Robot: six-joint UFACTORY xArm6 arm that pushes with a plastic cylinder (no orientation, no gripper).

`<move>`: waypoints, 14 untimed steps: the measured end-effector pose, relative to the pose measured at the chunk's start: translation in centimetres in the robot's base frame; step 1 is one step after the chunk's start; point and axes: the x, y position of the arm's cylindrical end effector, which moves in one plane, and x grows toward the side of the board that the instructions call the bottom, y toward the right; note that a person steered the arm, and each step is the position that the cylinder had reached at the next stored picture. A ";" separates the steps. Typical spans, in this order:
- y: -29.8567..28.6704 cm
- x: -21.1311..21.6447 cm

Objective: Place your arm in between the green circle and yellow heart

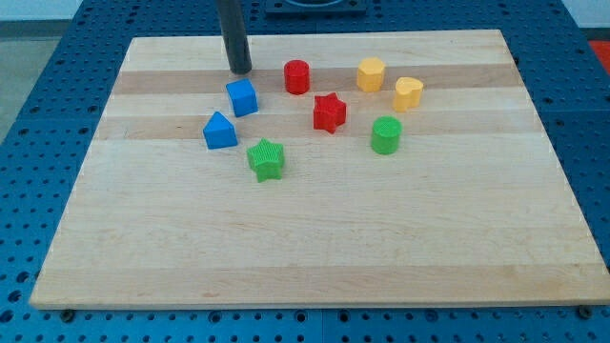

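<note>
Near the view's top left of the board (pixel 315 238), my tip (pixel 240 71) rests just above the blue cube (pixel 243 97), with no pincer to open or close, only a bare rod. Well apart to the right, the green circle (pixel 386 135) sits just below the yellow heart (pixel 409 92). Crossing straight over risks knocking the red cylinder (pixel 297 76), red star (pixel 330 112) or yellow hexagon (pixel 371 73).

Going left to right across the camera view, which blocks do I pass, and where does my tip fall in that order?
blue triangular block → my tip and blue cube, about level → green star → red cylinder → red star → yellow hexagon → green circle → yellow heart.
</note>
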 end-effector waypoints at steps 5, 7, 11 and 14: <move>26.8 -3.0; 25.5 3.7; 24.4 7.6; 34.3 8.1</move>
